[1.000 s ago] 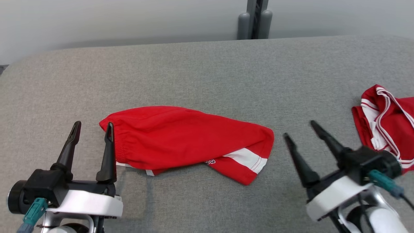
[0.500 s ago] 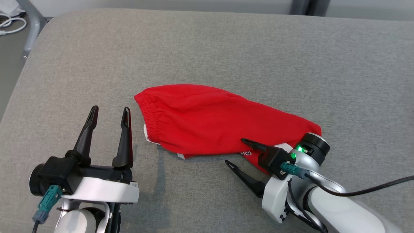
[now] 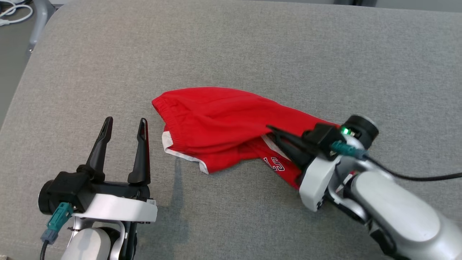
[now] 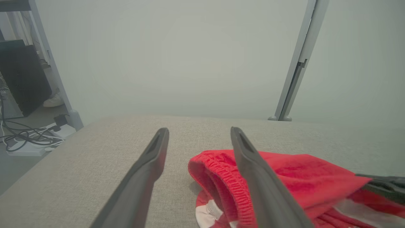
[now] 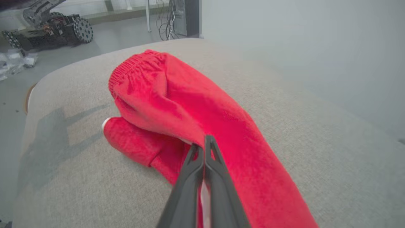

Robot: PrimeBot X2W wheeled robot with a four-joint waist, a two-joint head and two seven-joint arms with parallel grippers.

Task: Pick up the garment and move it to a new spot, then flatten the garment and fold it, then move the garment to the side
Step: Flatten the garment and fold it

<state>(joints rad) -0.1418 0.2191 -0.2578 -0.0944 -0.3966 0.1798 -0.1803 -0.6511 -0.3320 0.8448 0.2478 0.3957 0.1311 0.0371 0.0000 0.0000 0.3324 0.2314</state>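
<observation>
The garment [image 3: 216,122] is a pair of red shorts with white trim and white lettering, lying crumpled in the middle of the grey padded table [image 3: 252,47]. My right gripper [image 3: 272,133] reaches in from the right and is shut on a fold of the red cloth near the leg end, raising that fold a little. In the right wrist view the right gripper [image 5: 202,141] has its fingers pressed together with the garment [image 5: 177,95] pinched at the tips. My left gripper [image 3: 124,121] stands open just left of the elastic waistband, holding nothing. In the left wrist view the left gripper [image 4: 199,129] frames bare table, with the garment [image 4: 300,167] behind its right finger.
The table's rounded left edge [image 3: 21,90] drops to the floor, where cables [image 3: 11,14] lie beside a metal leg. A grey post [image 4: 297,69] stands behind the table. A wheeled machine [image 5: 53,28] sits on the floor beyond the left edge.
My right gripper swung in from the right, closed on the garment's leg end and drew a fold up, showing lettering. The head camera turned left and down. The left gripper stayed open.
</observation>
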